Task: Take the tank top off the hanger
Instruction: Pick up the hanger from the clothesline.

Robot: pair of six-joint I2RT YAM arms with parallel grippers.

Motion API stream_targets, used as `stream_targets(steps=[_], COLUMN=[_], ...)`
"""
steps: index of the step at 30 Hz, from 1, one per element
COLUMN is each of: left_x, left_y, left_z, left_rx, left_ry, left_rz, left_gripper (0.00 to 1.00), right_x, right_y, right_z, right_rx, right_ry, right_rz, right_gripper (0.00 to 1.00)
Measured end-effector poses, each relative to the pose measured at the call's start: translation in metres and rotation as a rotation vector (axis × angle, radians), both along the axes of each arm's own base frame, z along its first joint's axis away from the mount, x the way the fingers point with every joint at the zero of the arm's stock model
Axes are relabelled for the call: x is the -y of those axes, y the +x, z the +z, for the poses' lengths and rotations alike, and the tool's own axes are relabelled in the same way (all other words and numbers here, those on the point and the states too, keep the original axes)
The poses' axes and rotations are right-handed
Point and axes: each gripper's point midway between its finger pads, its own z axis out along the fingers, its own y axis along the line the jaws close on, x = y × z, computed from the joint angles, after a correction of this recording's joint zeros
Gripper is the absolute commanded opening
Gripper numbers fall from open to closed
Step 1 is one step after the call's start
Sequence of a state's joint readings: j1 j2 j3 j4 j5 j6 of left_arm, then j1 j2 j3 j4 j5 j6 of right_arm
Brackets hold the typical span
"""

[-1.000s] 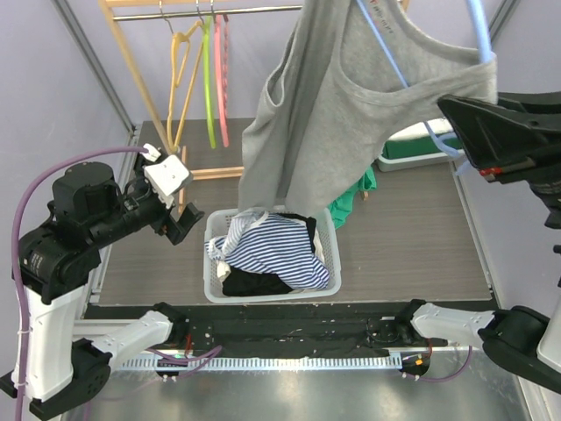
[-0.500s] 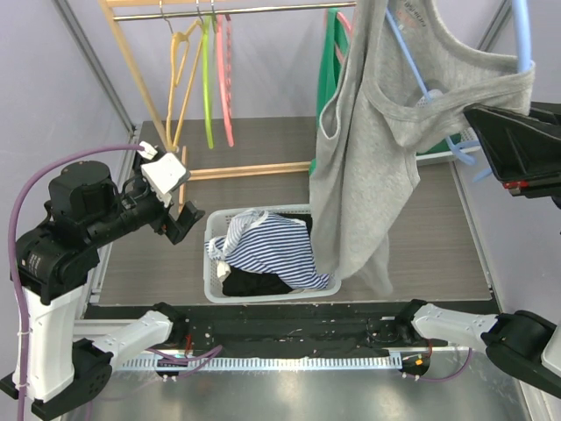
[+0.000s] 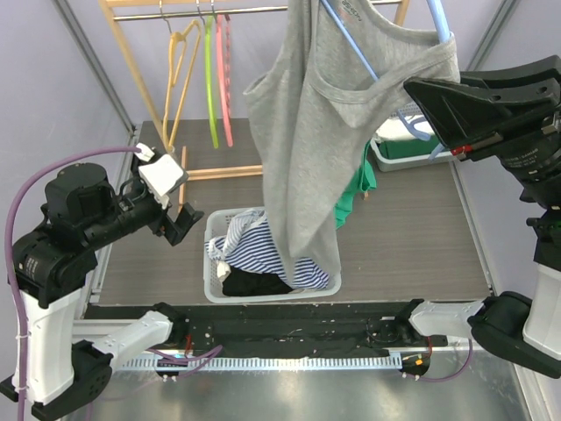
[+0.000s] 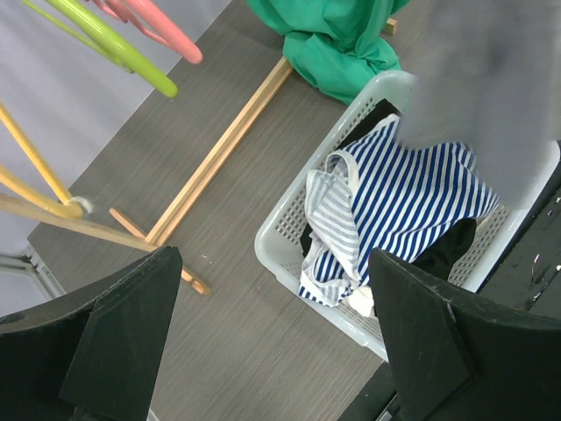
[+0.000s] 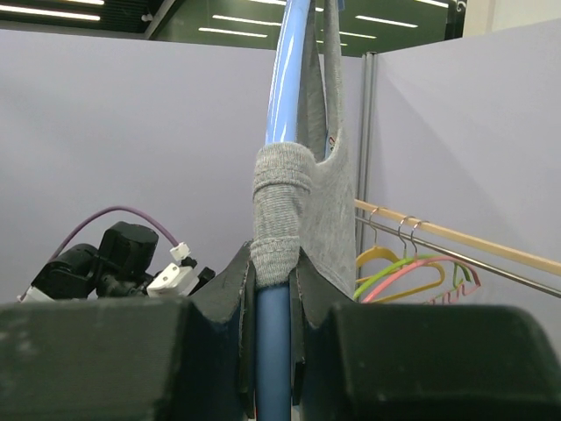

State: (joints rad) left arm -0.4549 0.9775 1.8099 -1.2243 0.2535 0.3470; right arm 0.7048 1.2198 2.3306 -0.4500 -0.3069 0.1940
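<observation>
1. Tank top, grey, hangs on the blue hanger, raised high above the counter. Its hem hangs over the white basket; contact there cannot be told.
2. Right fingers: closed on the hanger's blue bar, just below a wrapped fold of the tank top.
3. Left fingers: spread wide, holding nothing, left of the basket.
4. Basket contents: striped garment over dark clothing.
5. Wooden rack, at rear, carries yellow, green and pink hangers.

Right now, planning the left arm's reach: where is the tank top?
Top view, centre-right: the tank top hangs from the blue hanger in the right gripper, its hem over the white basket.
</observation>
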Motion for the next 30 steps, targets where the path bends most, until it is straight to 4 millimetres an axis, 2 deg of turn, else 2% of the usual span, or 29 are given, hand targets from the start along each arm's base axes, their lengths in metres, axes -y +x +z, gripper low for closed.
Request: stream_targets(steps=[7, 11, 16, 20, 25, 27, 30], left_x=[-0.001, -0.001, 0.001, 0.008, 0.011, 0.012, 0.012], left_y=[0.001, 0.001, -0.005, -0.024, -0.051, -0.056, -0.062], left_z=[0.000, 0.000, 0.005, 0.009, 0.013, 0.018, 0.026], left_rx=[-0.001, -0.001, 0.004, 0.004, 0.008, 0.020, 0.043], left_ry=[-0.002, -0.003, -0.016, -0.042, -0.064, -0.074, -0.088], left_rz=[0.006, 0.006, -0.021, -0.101, -0.192, -0.209, -0.227], left_gripper=[0.93, 0.93, 0.99, 1.00, 1.00, 1.00, 1.00], right_x=[-0.005, -0.009, -0.020, -0.035, -0.053, -0.057, -0.057], right_y=[0.002, 0.008, 0.021, 0.038, 0.051, 0.052, 0.044], right_z=[-0.004, -0.028, -0.083, -0.134, -0.218, -0.248, -0.273], right_rx=[-0.016, -0.067, -0.186, -0.298, -0.476, -0.537, -0.587], right_ry=[-0.009, -0.040, -0.123, -0.219, -0.365, -0.417, -0.465], right_rz=[0.015, 0.019, 0.020, 0.021, 0.050, 0.062, 0.094], right_gripper=[0.01, 0.01, 0.01, 0.01, 0.01, 0.01, 0.01])
